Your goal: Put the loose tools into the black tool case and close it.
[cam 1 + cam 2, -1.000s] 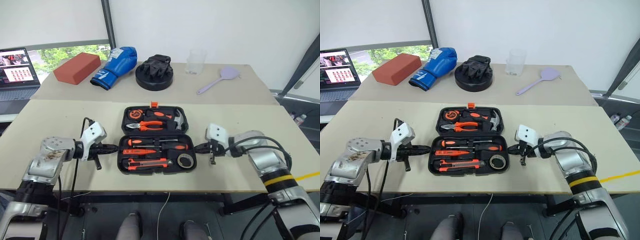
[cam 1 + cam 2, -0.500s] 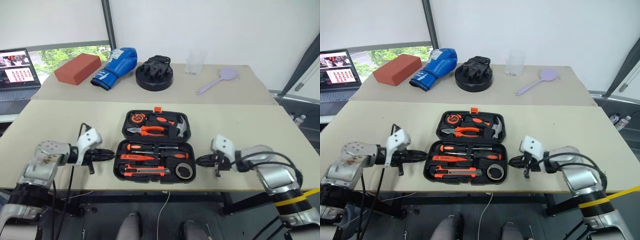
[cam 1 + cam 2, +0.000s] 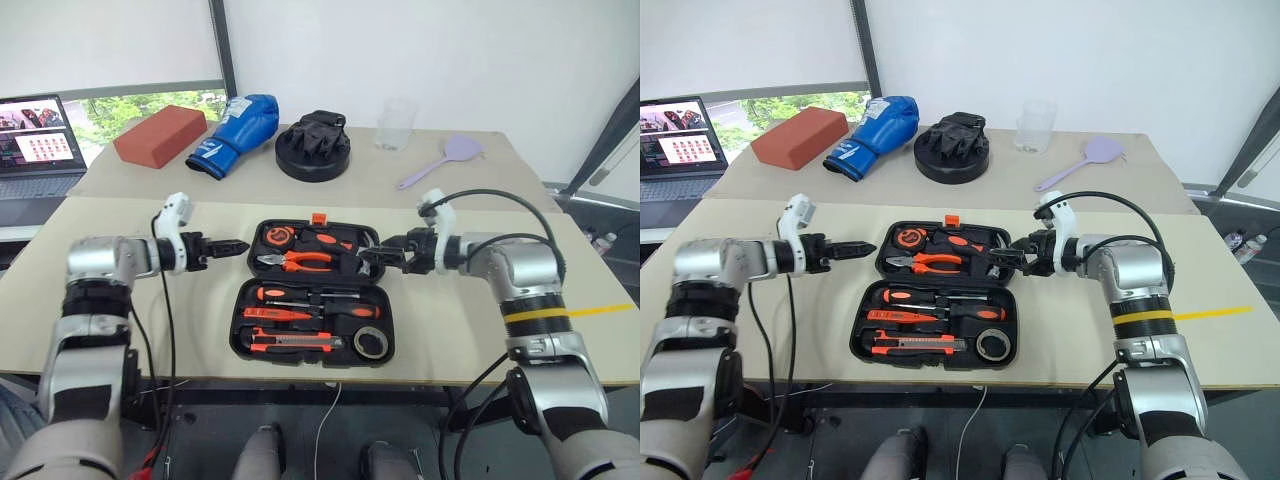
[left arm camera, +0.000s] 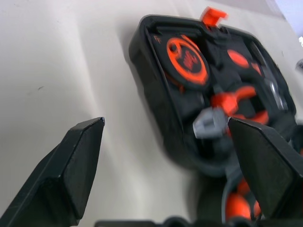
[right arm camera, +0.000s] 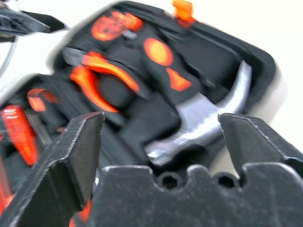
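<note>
The black tool case [image 3: 314,290] lies open between the left gripper [image 3: 235,246] and right gripper [image 3: 372,255], both with fingers spread wide, holding nothing.

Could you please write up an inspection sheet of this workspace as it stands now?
Surface: beige table, a second table behind it.
Job's things: black tool case lies open; screwdrivers, utility knife and tape roll sit in its near half.
Clutter: pliers and hammer in the far half; behind, red block, blue boxing glove, black disc with gloves, clear cup, lilac spatula.
Grippers: left gripper open beside the far half; right gripper open at its other side.
Cables: black cable along the right arm.
Surroundings: laptop, window, white wall.
</note>
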Motion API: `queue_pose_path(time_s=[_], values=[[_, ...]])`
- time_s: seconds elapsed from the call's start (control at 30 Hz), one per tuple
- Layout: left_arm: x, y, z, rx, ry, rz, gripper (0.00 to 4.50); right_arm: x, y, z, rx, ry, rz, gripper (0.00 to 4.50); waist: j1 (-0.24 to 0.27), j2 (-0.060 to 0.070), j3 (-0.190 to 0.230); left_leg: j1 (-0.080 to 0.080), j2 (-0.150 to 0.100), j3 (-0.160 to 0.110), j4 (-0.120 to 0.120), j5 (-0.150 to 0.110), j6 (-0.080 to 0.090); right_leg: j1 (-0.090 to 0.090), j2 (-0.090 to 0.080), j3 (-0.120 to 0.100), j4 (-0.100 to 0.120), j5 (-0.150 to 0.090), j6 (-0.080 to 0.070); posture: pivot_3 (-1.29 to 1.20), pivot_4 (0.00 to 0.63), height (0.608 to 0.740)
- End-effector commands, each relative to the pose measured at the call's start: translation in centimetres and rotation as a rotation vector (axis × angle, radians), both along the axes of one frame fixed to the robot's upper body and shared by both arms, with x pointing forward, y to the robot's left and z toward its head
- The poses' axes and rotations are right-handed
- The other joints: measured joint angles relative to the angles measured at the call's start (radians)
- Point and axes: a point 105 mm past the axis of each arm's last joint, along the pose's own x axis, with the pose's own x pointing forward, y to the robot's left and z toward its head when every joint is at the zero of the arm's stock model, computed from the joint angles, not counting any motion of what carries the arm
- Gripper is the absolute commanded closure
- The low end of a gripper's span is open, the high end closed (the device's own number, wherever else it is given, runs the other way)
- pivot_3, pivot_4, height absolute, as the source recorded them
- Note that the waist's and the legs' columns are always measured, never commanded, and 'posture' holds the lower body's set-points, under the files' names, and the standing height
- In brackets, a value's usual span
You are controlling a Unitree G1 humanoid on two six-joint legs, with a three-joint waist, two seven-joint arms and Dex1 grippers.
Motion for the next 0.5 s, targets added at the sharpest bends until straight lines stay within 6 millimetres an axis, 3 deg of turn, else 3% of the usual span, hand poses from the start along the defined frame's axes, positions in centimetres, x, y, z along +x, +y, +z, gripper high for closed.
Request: queue_pose_path(time_s=[0.03,0.1,0.13,0.23,0.4,0.5], values=[[0.9,-0.3,0.6,0.012,-0.032,0.029,0.0,1.4,-0.9,0.3,-0.008,0.0,-0.089,0.06,-0.005,0.0,0.0,0.0,0.0,0.0,-0.001,0.0,0.0,0.0,0.0,0.0,0.0,0.0,0.0,0.0,0.15,0.735],[1.1,-0.5,0.3,0.008,-0.029,0.033,0.0,1.9,-1.1,0.1,-0.011,0.005,-0.116,0.06,-0.01,0.0,0.0,0.0,0.0,0.0,-0.001,0.0,0.0,-0.001,0.0,0.0,0.001,0.0,0.0,0.0,0.15,0.735],[1.2,-0.6,0.1,0.012,-0.025,0.038,0.26,2.1,-1.3,-0.1,-0.014,0.009,-0.13,0.02,-0.013,0.0,0.0,0.0,0.0,0.0,-0.001,0.0,0.0,-0.001,0.0,0.0,0.001,0.0,0.0,0.0,0.15,0.735],[1.2,-0.8,-0.4,0.007,-0.014,0.026,1.05,2.6,-1.2,-0.3,0.029,0.042,-0.165,0.74,-0.024,0.0,0.0,0.001,0.0,0.0,-0.001,0.0,0.0,-0.001,0.0,0.0,0.002,0.0,0.0,0.0,0.15,0.735],[1.1,-0.8,-0.5,0.001,-0.006,0.015,3.05,3.2,-0.6,-0.2,0.074,0.056,-0.196,2.53,-0.023,0.0,0.0,0.001,0.0,0.0,-0.001,0.0,-0.001,0.0,0.0,0.0,0.002,0.0,0.0,0.0,0.15,0.735],[1.0,-1.0,-0.5,0.002,-0.005,0.005,3.98,3.2,-0.1,-0.6,0.051,0.053,-0.185,3.46,-0.02,0.0,0.0,0.001,0.0,0.0,-0.001,-0.001,-0.002,0.0,0.0,0.0,0.002,0.0,0.0,0.0,0.15,0.735]])
